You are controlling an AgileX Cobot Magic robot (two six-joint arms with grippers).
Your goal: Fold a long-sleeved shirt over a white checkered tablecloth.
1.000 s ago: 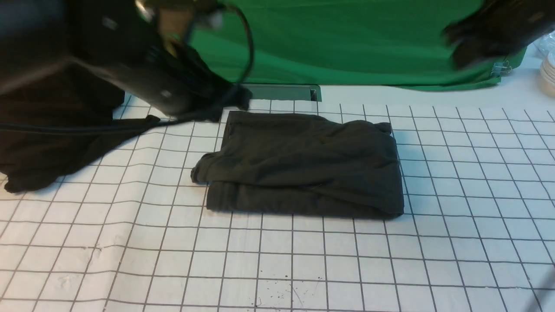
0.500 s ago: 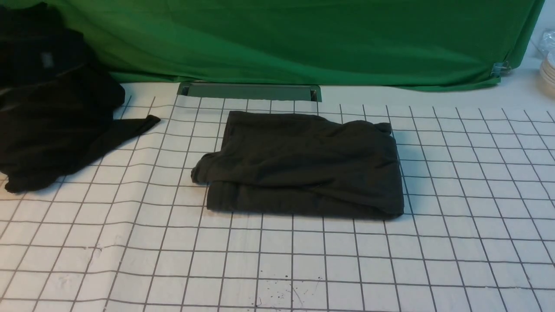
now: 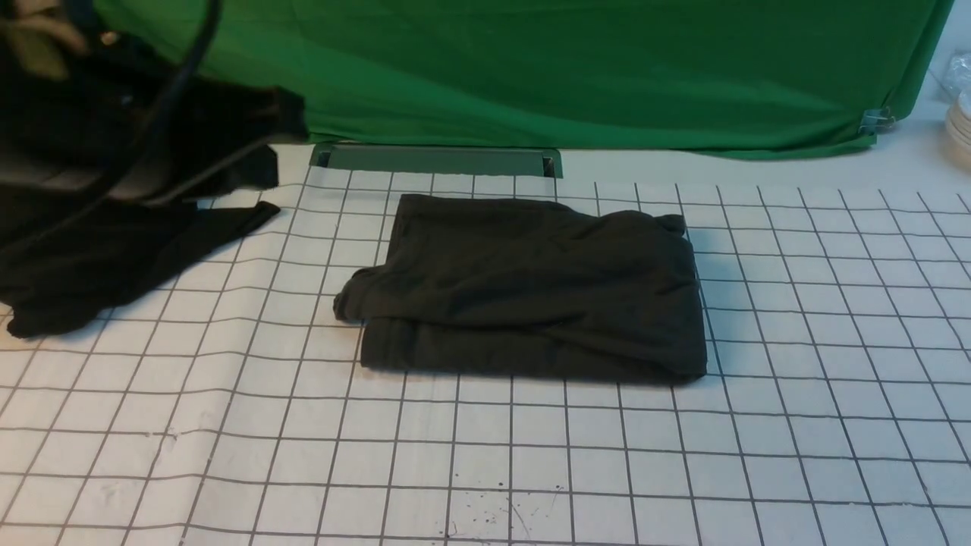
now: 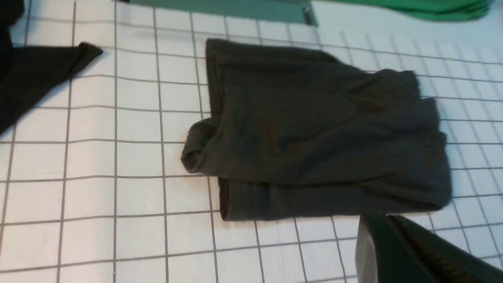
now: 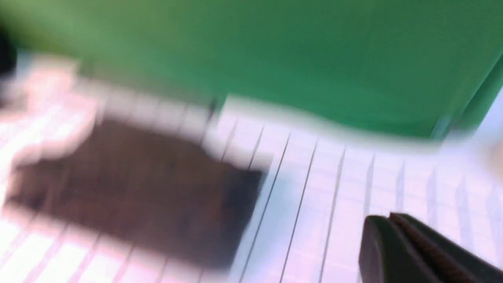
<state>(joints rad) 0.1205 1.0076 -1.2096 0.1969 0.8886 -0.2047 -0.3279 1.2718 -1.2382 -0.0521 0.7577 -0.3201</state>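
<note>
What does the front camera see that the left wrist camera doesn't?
Only the front view shows the blurry left arm, the clip on the green cloth and a white stack at the right edge. Only the left wrist view shows the left tool up close. Both show the folded shirt lying on the tablecloth, with the black cloth beside it.

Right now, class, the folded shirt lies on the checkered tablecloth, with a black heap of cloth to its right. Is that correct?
Not quite. The black heap lies to the left of the shirt, not to its right, as the front view shows. The rest stands: the shirt is folded and lies on the checkered tablecloth.
</note>
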